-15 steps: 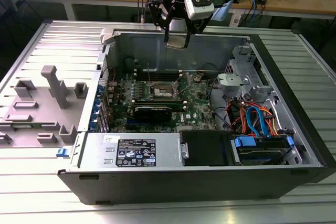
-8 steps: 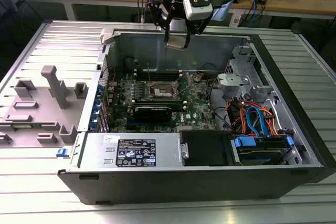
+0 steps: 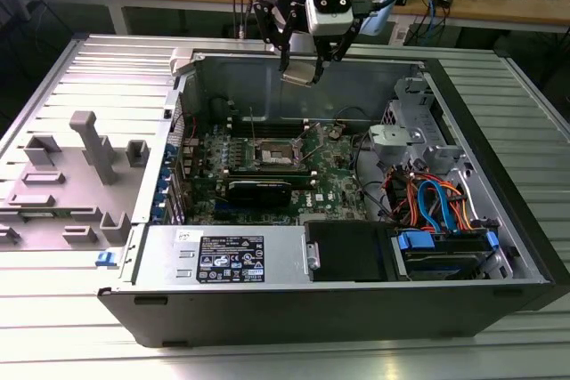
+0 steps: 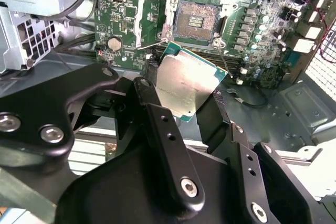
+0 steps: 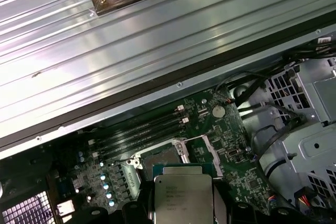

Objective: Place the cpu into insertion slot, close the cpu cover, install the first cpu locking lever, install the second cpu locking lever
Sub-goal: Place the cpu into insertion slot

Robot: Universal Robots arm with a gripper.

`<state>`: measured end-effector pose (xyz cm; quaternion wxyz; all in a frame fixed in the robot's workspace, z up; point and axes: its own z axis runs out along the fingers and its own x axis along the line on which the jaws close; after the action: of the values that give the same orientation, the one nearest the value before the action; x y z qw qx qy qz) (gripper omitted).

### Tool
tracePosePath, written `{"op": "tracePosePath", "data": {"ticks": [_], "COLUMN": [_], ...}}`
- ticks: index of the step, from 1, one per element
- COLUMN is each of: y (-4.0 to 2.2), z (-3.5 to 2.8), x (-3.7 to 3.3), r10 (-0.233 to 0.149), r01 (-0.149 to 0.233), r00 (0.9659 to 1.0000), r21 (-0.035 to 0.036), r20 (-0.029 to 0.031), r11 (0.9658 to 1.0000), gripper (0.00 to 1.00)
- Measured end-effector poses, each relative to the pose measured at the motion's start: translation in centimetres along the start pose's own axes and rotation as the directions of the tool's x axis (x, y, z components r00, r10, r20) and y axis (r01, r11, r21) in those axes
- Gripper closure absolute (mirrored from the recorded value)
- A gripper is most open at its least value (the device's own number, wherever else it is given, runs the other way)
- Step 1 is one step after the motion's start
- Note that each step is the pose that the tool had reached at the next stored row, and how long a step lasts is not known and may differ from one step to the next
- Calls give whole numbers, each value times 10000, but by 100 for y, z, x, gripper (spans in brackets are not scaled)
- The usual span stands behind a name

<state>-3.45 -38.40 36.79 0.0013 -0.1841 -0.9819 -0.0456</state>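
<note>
Ribbed metal table (image 3: pixel 80 68), with an open computer case (image 3: pixel 356 309) laid flat on it and cluttered benches behind. The cpu (image 3: pixel 298 76) is pinched by its edges in the gripper (image 3: pixel 303 66) and held up in the air, roughly over the case wall farthest from the exterior camera, a bit tilted. The insertion slot (image 3: pixel 274 157) is left bare on the green motherboard (image 3: pixel 338 193), lower than the chip and further in toward the case's middle. In the second wrist view the slot is seen just past the chip's far corner, so nothing's seated yet.
</note>
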Motion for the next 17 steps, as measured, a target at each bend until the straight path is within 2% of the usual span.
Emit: {"op": "tracePosePath", "data": {"ticks": [13, 17], "y": [0, 0], "z": [1, 2], "x": [0, 0], "r10": [13, 253], "r01": [-13, -253], "r00": [10000, 9997], "r21": [-2, -6], "r20": [1, 23], "r11": [10000, 9997], "gripper": [46, 46]}}
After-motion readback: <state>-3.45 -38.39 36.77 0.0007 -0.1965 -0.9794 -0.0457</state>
